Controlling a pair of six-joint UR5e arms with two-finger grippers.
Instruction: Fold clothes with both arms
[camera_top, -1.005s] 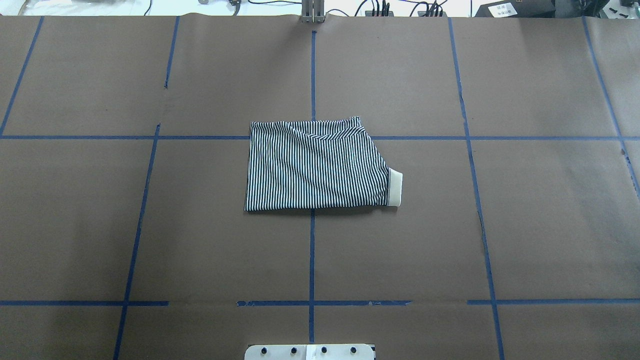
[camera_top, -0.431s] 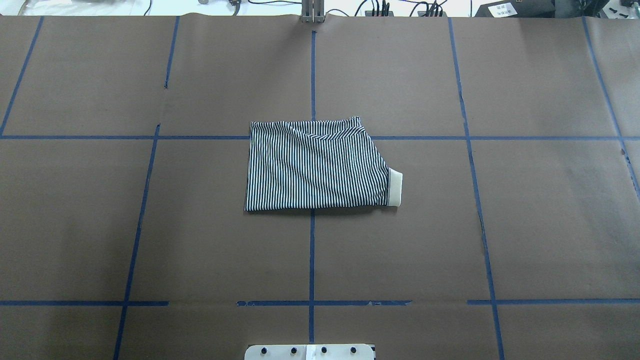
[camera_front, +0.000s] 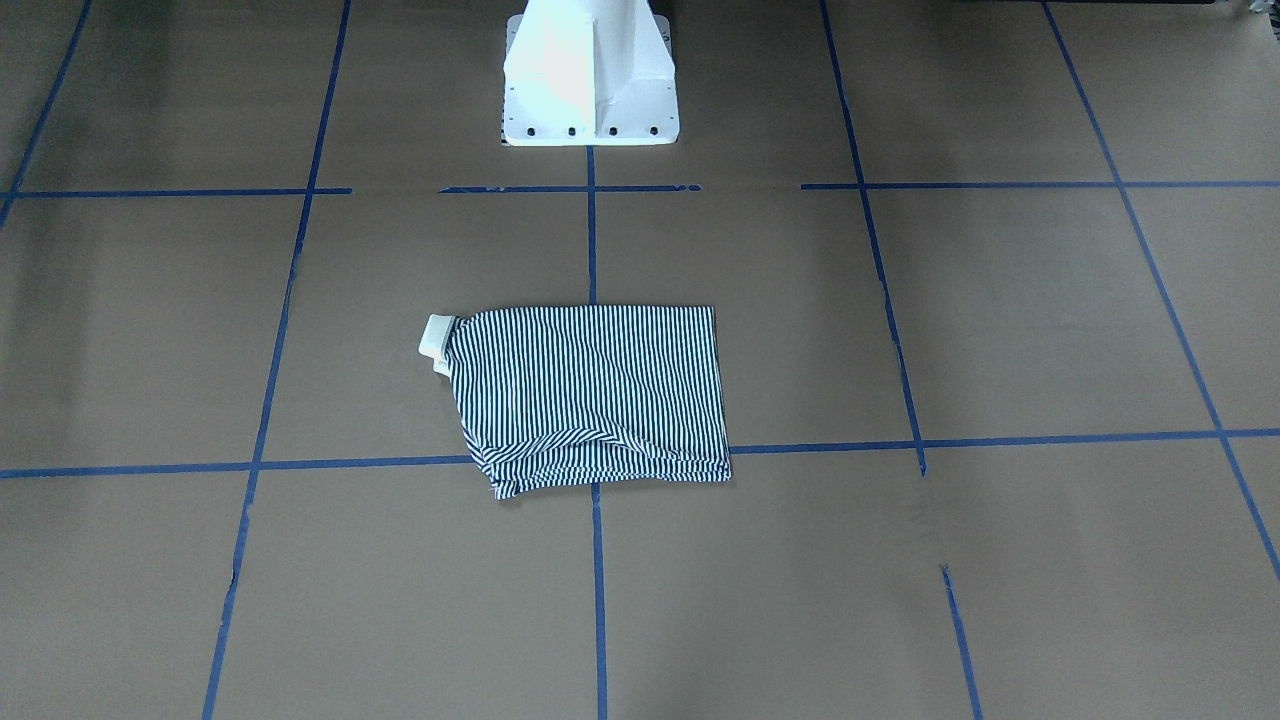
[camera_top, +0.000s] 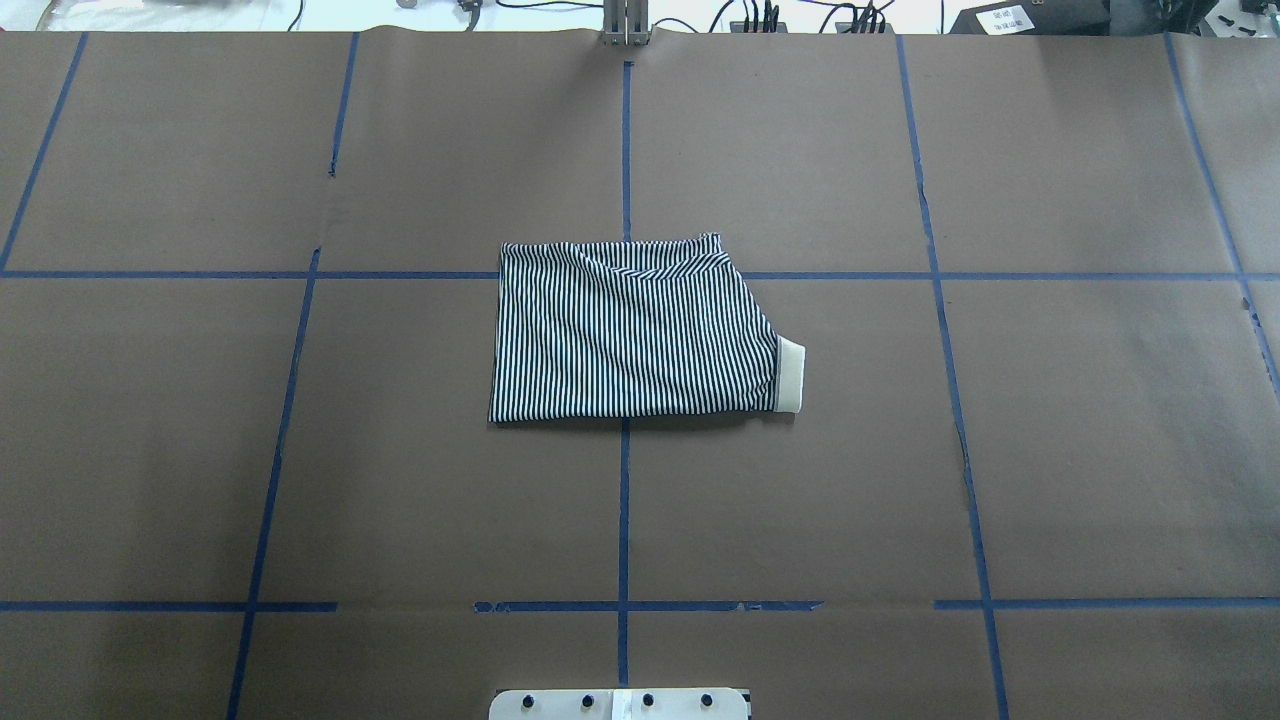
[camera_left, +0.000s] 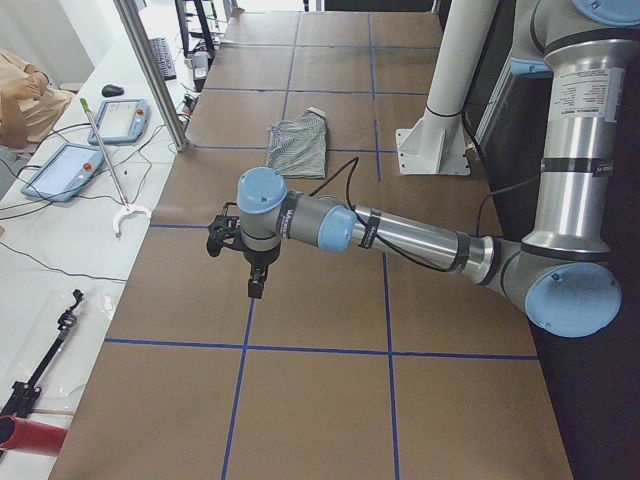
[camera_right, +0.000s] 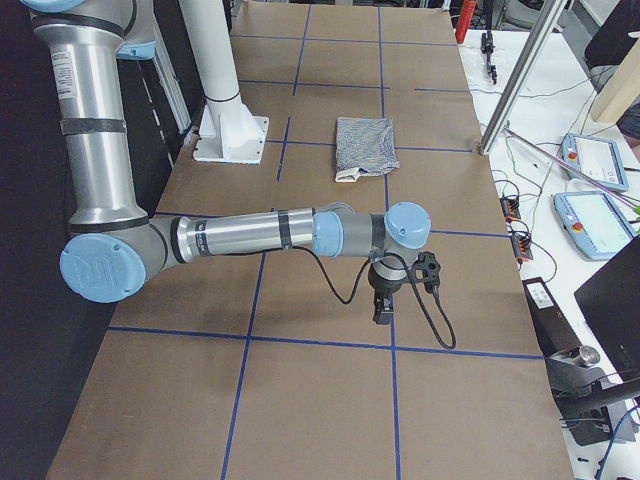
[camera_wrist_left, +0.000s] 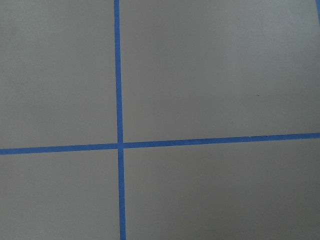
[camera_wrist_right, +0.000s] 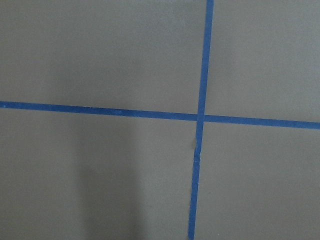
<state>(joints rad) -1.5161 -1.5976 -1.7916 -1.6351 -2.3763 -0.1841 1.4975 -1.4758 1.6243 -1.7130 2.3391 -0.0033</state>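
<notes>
Polo shirt (camera_top: 635, 335) lies folded into a rough rectangle at the middle of the table (camera_top: 200, 450), flat on the brown paper, straddling the crossing of 2 blue tape lines (camera_top: 624, 500). A cream band (camera_top: 790, 375) sticks out at its edge on the robot's right; a diagonal fold shows along the far edge. Nothing touches it.

Left arm (camera_left: 400, 235) reaches well above the table's left end, well apart from the shirt — left gripper (camera_left: 256, 285) points down above bare paper, near a tape line. Finger spread: cannot tell, side view only.

Right arm (camera_right: 250, 235) mirrors it at the right end, right gripper (camera_right: 381, 308) pointing down over bare paper, also far from the shirt. Cannot tell if it is wide or narrow.

Both wrist views show only paper and 1 tape crossing each. White pedestal (camera_front: 590, 70) stands at the robot-side edge, between the arms.
</notes>
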